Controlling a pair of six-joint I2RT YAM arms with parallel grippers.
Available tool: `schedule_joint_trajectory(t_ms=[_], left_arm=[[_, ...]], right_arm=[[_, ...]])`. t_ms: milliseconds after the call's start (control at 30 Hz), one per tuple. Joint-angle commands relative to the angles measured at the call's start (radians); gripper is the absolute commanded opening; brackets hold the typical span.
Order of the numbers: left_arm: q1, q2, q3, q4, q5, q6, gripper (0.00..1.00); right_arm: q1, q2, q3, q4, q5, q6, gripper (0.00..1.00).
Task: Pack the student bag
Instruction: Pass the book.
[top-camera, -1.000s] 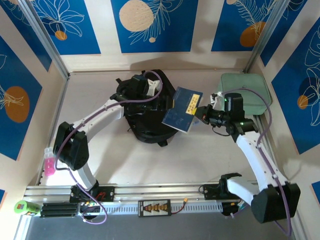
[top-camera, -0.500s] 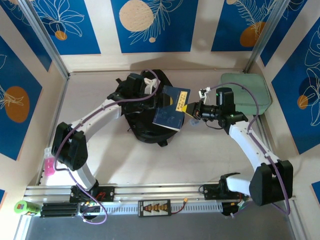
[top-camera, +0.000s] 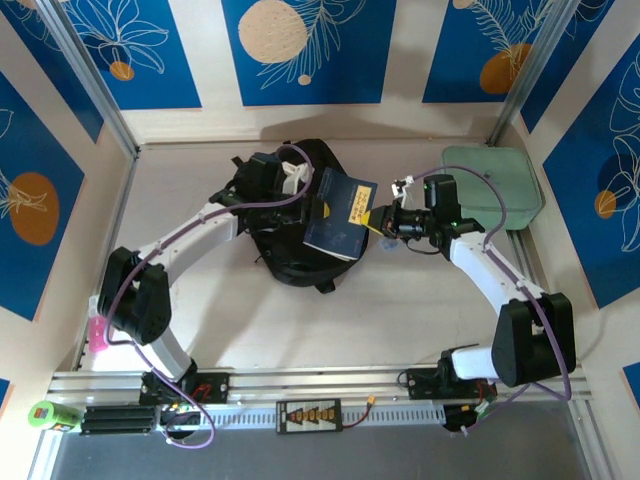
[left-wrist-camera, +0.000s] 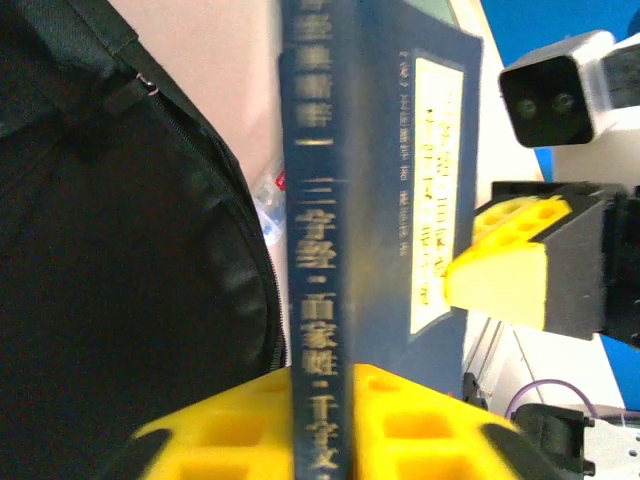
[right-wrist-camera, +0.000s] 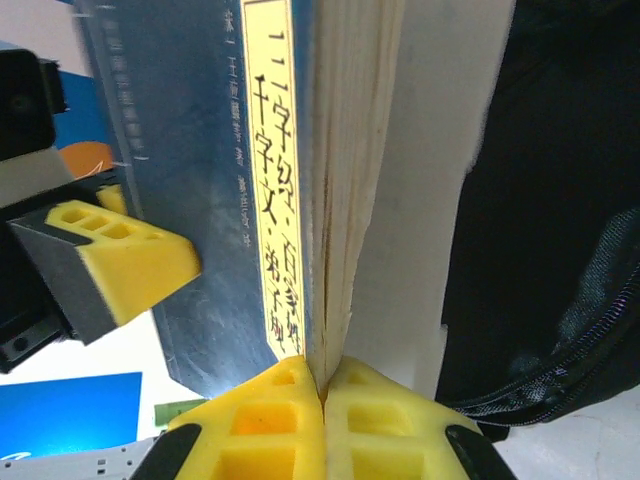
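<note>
The student bag (top-camera: 285, 245) is a black backpack lying flat mid-table; its dark fabric and zipper fill the left of the left wrist view (left-wrist-camera: 120, 250) and the right of the right wrist view (right-wrist-camera: 560, 200). A dark blue book (top-camera: 340, 215) with a yellow title label hangs tilted over the bag's right side. My left gripper (top-camera: 312, 196) is shut on the book's spine (left-wrist-camera: 335, 375). My right gripper (top-camera: 372, 220) is shut on the opposite page edge (right-wrist-camera: 322, 378). The book's spine (left-wrist-camera: 320, 200) and its pages (right-wrist-camera: 345, 150) run up from the fingers.
A pale mint-green zip case (top-camera: 495, 185) lies at the back right, behind the right arm. A pink item (top-camera: 98, 332) sits by the left wall and a green one (top-camera: 50, 412) at the near left corner. Walls close in on three sides.
The right arm carried the book leftward over the bag. The left gripper, open before, has closed on the book's spine.
</note>
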Motion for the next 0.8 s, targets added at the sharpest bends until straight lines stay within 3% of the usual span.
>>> schedule_joint_trajectory(t_ms=[0, 100, 200, 433, 567, 767], left_arm=[[0.018, -0.029, 0.020, -0.011, 0.009, 0.008, 0.00], [0.031, -0.037, 0.022, -0.004, -0.025, -0.007, 0.00], [0.039, -0.065, 0.006, 0.053, -0.075, -0.052, 0.00], [0.042, -0.169, -0.070, 0.233, -0.310, -0.270, 0.00], [0.032, -0.200, -0.127, 0.435, -0.381, -0.424, 0.00], [0.020, -0.191, -0.169, 0.561, -0.479, -0.575, 0.00]], right_arm=[[0.010, -0.007, 0.047, -0.010, 0.029, -0.036, 0.20], [0.015, -0.050, 0.022, -0.006, 0.100, -0.025, 0.57], [0.010, -0.086, -0.011, 0.009, 0.152, 0.033, 0.74], [0.003, -0.106, -0.146, 0.282, 0.149, 0.350, 0.90], [0.011, -0.081, -0.170, 0.447, 0.135, 0.498, 0.97], [0.077, 0.014, -0.206, 0.801, 0.127, 0.742, 0.99]])
